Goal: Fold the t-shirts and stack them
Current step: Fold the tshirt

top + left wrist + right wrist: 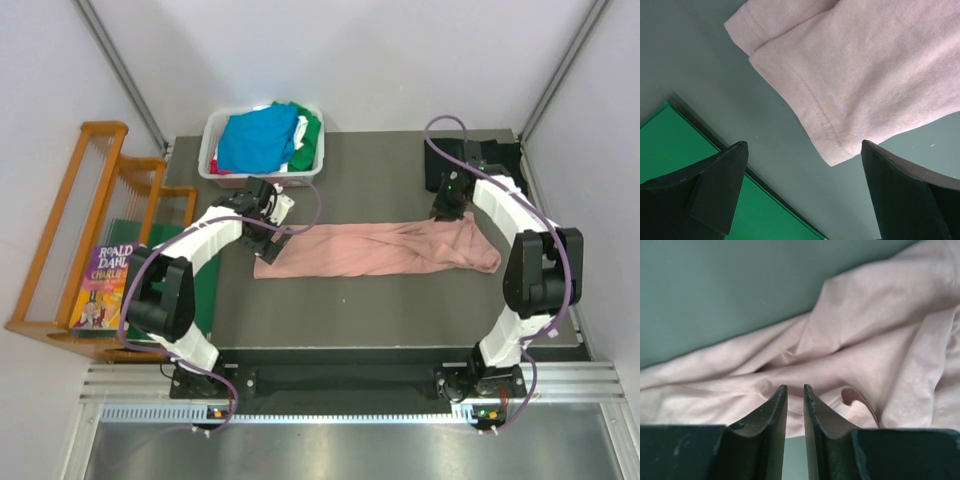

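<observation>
Left gripper (pixel 277 213) of mine is spread wide, with nothing between its fingers (pixel 722 170). It hangs at the 9 o'clock end of the pink shirt (pixel 370 250), and the wrist view shows a stitched hem corner of that shirt (pixel 865 75) lying just at 12 o'clock from my fingertips. My right gripper (pixel 795 386) has its fingers drawn almost together, with only a thin slit left. It hovers above the rumpled 3 o'clock end of the shirt (pixel 865 330), and I cannot tell whether any cloth is nipped at the tips.

The shirt is stretched in a long band across the middle of the table (pixel 380 310), from 9 to 3 o'clock. At 11 o'clock a basket (pixel 212 140) holds a blue shirt (pixel 255 140) and a green shirt (pixel 312 130). At 9 o'clock, a green board (pixel 670 145) touches the table edge, with a book (pixel 100 285) and a wooden rack (pixel 70 210) beyond it.
</observation>
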Action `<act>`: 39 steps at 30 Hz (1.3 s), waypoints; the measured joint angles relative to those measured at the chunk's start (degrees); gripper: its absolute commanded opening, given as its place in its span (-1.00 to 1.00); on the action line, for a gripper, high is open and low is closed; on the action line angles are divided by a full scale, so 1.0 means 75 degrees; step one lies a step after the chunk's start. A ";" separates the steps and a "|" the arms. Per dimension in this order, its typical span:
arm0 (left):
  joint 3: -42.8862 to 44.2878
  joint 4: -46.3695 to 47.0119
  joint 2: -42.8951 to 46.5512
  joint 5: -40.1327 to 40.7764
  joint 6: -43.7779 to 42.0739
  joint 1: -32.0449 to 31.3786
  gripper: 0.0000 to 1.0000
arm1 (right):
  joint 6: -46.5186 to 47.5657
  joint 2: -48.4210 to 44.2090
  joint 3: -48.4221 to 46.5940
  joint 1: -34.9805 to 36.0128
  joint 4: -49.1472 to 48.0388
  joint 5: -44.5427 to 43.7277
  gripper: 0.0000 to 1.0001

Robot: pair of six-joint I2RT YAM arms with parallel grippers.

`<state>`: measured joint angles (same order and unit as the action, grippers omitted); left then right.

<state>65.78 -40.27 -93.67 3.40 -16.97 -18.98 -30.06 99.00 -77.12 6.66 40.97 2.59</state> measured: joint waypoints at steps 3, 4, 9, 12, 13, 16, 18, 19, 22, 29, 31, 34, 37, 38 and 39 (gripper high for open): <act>0.0000 0.0000 0.0000 -0.0003 0.0017 0.0000 0.98 | -0.0012 0.0335 -0.0530 0.0000 0.0041 -0.0026 -0.66; 0.0000 0.0000 0.0000 -0.0003 0.0020 0.0000 0.98 | -0.0017 0.0493 -0.0734 0.0000 0.0090 -0.0044 -0.66; -0.0003 0.0003 0.0000 0.0038 0.0017 0.0000 0.98 | -0.0052 0.0970 -0.1154 0.0006 0.0152 -0.0085 -0.20; -0.0067 0.0052 0.0009 0.0076 0.0012 0.0000 0.98 | -0.0015 0.0921 -0.0953 0.0015 0.0178 -0.0210 -0.18; -0.0090 0.0055 0.0009 0.0082 0.0012 0.0000 0.98 | -0.0003 0.0892 -0.0839 0.0015 0.0172 -0.0265 -0.18; -0.0131 0.0055 0.0009 0.0082 0.0012 0.0000 0.98 | 0.0006 0.0775 -0.0391 0.0012 0.0204 -0.0367 -0.16; -0.0131 0.0058 0.0009 0.0076 0.0012 0.0000 0.98 | 0.0009 0.0720 -0.0140 0.0012 0.0210 -0.0364 -0.15; -0.0131 0.0061 0.0009 0.0076 0.0012 0.0000 0.98 | 0.0012 0.0705 -0.0052 0.0012 0.0210 -0.0361 -0.16; -0.0131 0.0061 0.0009 0.0070 0.0015 0.0000 0.98 | 0.0044 0.0702 0.0070 0.0012 0.0195 -0.0242 -0.17; -0.0131 0.0064 0.0009 0.0070 0.0015 0.0000 0.98 | 0.0125 0.0618 0.0455 0.0012 0.0087 0.0012 -0.30; -0.0131 0.0082 0.0009 0.0070 0.0015 0.0000 0.98 | 0.0146 0.0525 0.0545 0.0012 0.0096 0.0052 -0.35; -0.0131 0.0096 0.0009 0.0067 0.0015 0.0000 0.98 | 0.0154 0.0294 0.0629 0.0012 0.0105 0.0102 -0.53; -0.0131 0.0108 0.0009 0.0067 0.0017 0.0000 0.98 | 0.0163 -0.0015 0.0729 0.0012 0.0096 0.0189 -0.74; -0.0131 0.0108 0.0009 0.0067 0.0017 0.0000 0.98 | 0.0152 -0.0102 0.0737 0.0012 0.0117 0.0221 -0.84; -0.0131 0.0108 0.0009 0.0067 0.0017 0.0000 0.98 | 0.0152 -0.0169 0.0740 0.0012 0.0117 0.0248 -0.89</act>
<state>64.79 -39.46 -93.60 3.90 -16.84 -18.98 -28.93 97.73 -71.57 6.74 41.85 4.45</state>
